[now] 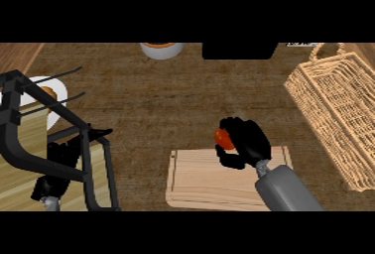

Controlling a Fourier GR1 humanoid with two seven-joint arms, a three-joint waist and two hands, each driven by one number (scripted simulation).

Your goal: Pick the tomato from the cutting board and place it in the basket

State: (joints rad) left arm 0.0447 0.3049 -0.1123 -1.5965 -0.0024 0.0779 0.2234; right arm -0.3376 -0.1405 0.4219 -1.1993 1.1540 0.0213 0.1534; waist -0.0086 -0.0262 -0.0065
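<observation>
My right hand is curled round the red tomato, of which only the left side shows between the fingers and the thumb. The hand is over the far edge of the pale wooden cutting board, near its middle. The wicker basket stands at the right, apart from the hand. My left hand is at the lower left, partly hidden behind a black metal rack; its fingers look relaxed.
A white cup-like container and a black object sit at the far edge of the dark counter. A white plate with something orange lies behind the rack at the left.
</observation>
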